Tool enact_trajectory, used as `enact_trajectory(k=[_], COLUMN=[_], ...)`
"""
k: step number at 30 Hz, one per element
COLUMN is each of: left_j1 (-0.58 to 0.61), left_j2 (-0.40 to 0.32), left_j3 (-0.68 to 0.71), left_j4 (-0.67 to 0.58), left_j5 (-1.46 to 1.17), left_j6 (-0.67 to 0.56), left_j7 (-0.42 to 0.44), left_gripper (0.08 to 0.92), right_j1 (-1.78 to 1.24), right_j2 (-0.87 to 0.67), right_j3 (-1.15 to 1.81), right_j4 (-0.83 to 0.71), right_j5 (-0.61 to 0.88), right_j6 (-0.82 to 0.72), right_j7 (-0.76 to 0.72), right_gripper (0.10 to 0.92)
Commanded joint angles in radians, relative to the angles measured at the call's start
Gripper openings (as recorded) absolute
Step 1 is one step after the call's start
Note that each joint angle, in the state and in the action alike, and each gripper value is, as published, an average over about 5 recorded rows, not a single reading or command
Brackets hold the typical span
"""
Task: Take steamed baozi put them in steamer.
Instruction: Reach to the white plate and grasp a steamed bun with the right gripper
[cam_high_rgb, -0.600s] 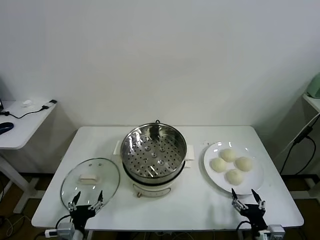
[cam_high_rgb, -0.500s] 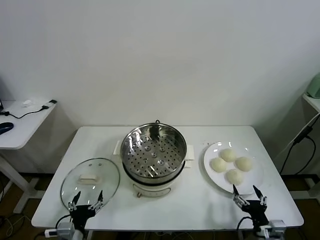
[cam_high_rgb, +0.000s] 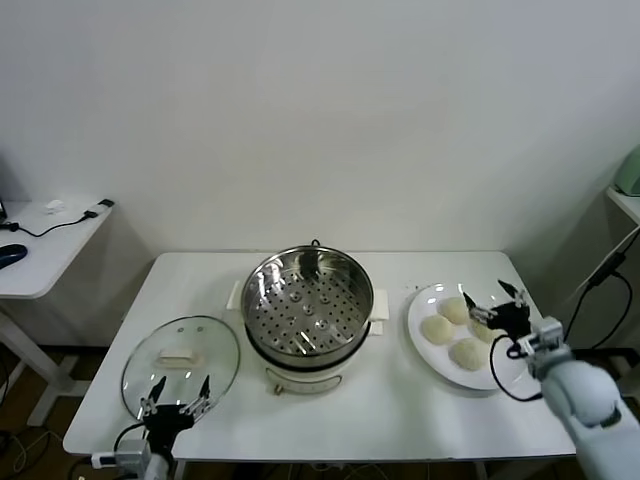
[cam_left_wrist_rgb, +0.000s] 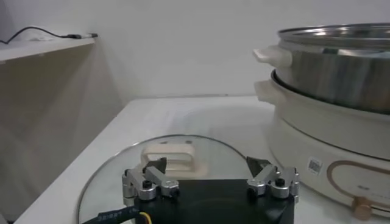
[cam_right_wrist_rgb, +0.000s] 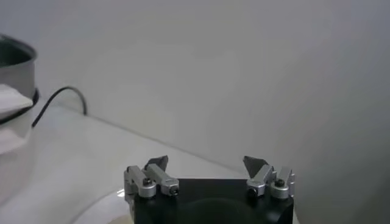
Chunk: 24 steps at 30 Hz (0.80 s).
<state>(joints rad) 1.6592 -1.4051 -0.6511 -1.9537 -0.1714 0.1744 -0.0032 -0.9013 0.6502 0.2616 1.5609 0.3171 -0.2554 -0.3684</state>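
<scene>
Several cream-white baozi (cam_high_rgb: 438, 328) lie on a flat white plate (cam_high_rgb: 417, 302) at the table's right. The steel steamer (cam_high_rgb: 308, 300), uncovered, with its perforated tray showing, stands at the table's middle on a cream base; it also shows in the left wrist view (cam_left_wrist_rgb: 334, 70). My right gripper (cam_high_rgb: 494, 299) is open and empty, above the plate's far right part and partly hiding one bun. In the right wrist view the right gripper (cam_right_wrist_rgb: 206, 163) has its jaws wide apart. My left gripper (cam_high_rgb: 176, 392) is open and empty at the near edge of the glass lid (cam_high_rgb: 180, 358).
The glass lid with a white handle (cam_left_wrist_rgb: 168, 156) lies flat at the table's front left. A black cable (cam_right_wrist_rgb: 58, 100) runs behind the steamer. A side desk (cam_high_rgb: 45, 240) stands to the left. The wall is close behind the table.
My right arm has risen from the table's front edge and moved back, so its gripper is now over the plate of baozi. The left gripper has barely moved.
</scene>
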Motion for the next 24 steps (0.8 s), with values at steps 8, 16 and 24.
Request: enact_trajectory(k=[8, 16, 24], left_j1=[0.001, 0.005, 0.014], left_j2=[-0.001, -0.002, -0.006], left_j3=[0.004, 0.005, 0.001], left_j4=[0.013, 0.020, 0.020], left_j5=[0.003, 0.007, 0.009], left_j6=[-0.010, -0.018, -0.020], left_j7=[0.007, 0.008, 0.011], left_gripper=[0.823, 0.823, 0.823], right_j1=[1.332, 1.458, 1.289], right_j2=[-0.185, 0.076, 0.240], right_j3=[-1.448, -1.698, -1.596], right_j4=[-0.438, -0.667, -0.860], right_j5=[-0.165, -0.124, -0.125], right_j6=[0.277, 0.285, 0.255], right_j7=[-0.827, -0.876, -0.825], right_gripper=[0.823, 0.823, 0.823])
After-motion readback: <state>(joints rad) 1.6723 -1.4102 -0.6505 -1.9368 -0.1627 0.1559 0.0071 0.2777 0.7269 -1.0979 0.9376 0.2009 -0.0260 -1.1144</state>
